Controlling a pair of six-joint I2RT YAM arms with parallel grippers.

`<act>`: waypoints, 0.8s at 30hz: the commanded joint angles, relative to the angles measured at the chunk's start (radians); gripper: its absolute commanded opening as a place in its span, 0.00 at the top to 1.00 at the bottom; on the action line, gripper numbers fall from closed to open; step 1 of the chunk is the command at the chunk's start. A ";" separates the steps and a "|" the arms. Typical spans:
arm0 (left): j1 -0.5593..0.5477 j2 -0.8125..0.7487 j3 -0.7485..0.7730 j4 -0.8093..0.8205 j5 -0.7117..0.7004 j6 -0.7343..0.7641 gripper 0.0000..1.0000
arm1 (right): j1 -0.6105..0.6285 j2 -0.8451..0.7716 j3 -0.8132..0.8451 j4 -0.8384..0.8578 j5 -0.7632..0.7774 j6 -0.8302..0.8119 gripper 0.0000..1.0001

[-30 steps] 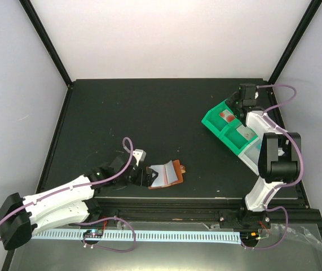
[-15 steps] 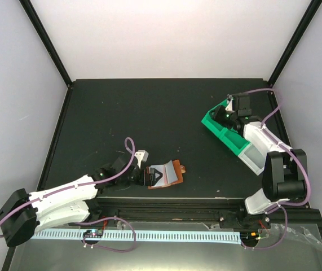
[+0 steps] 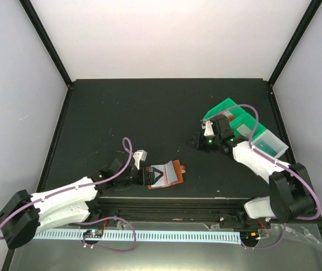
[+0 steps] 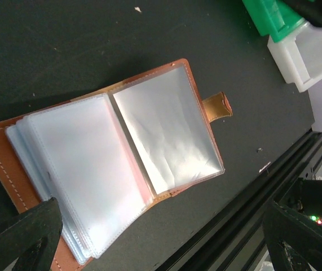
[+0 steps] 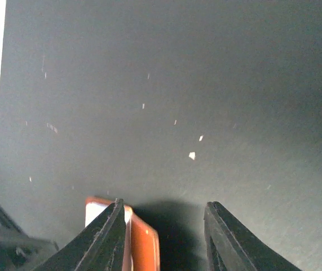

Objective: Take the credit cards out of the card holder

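Card holder (image 3: 165, 174) at left claw (image 3: 148, 176); green tray (image 3: 220, 108) well apart

White-shelled arms (image 3: 65, 195), black joints (image 3: 287, 195), looping purple cables (image 3: 128, 148)

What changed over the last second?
The right gripper swung off the green tray, left toward the card holder; fingers apart, nothing held. The tray's pale end stayed in place. Unchanged: card holder lying open, left gripper open at its edge.
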 commanded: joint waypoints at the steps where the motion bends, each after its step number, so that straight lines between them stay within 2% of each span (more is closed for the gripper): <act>1: 0.008 -0.049 0.014 -0.053 -0.060 -0.003 0.01 | 0.069 -0.018 -0.060 0.050 -0.044 -0.007 0.59; 6: 0.008 -0.084 0.021 -0.087 -0.084 0.029 0.01 | 0.185 -0.022 -0.098 0.102 -0.067 -0.006 0.59; 13: 0.007 -0.147 -0.034 -0.061 -0.080 -0.004 0.01 | 0.297 -0.052 -0.113 0.092 -0.016 0.000 0.58; 19: 0.007 -0.234 -0.104 0.018 -0.074 -0.044 0.01 | 0.330 -0.032 -0.124 0.107 0.001 -0.011 0.58; 24: 0.007 -0.262 -0.112 0.018 -0.085 -0.044 0.01 | 0.340 -0.002 -0.121 0.103 0.008 -0.011 0.61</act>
